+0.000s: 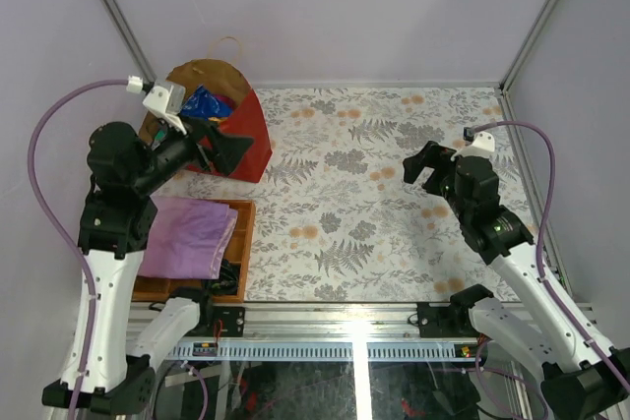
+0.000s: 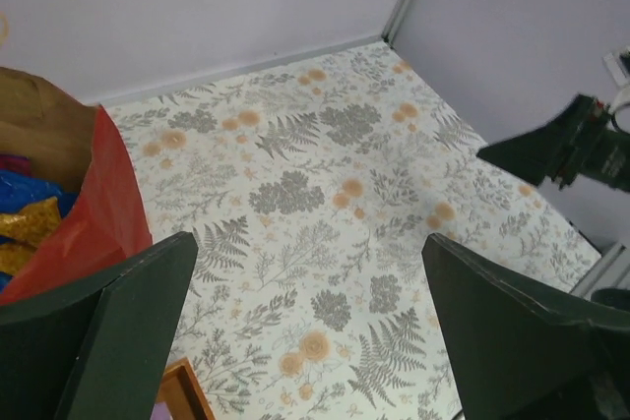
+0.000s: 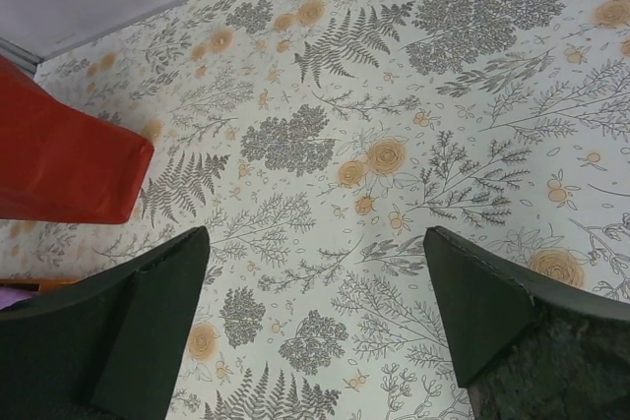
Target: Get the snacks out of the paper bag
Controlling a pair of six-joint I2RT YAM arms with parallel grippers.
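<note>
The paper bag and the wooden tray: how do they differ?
The paper bag is red and stands upright; the wooden tray is brown and lies flat. The paper bag holds shiny snacks; the wooden tray holds a folded purple cloth. Both sit on the left side.

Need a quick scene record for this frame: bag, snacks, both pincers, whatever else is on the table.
paper bag: red, standing at far left of table, mouth open
snacks: inside the bag; blue and gold foil show
left pincer: open, empty, beside the bag's rim
right pincer: open, empty, over the floral table cover, apart from the bag
wooden tray: near left, purple cloth on it
</note>
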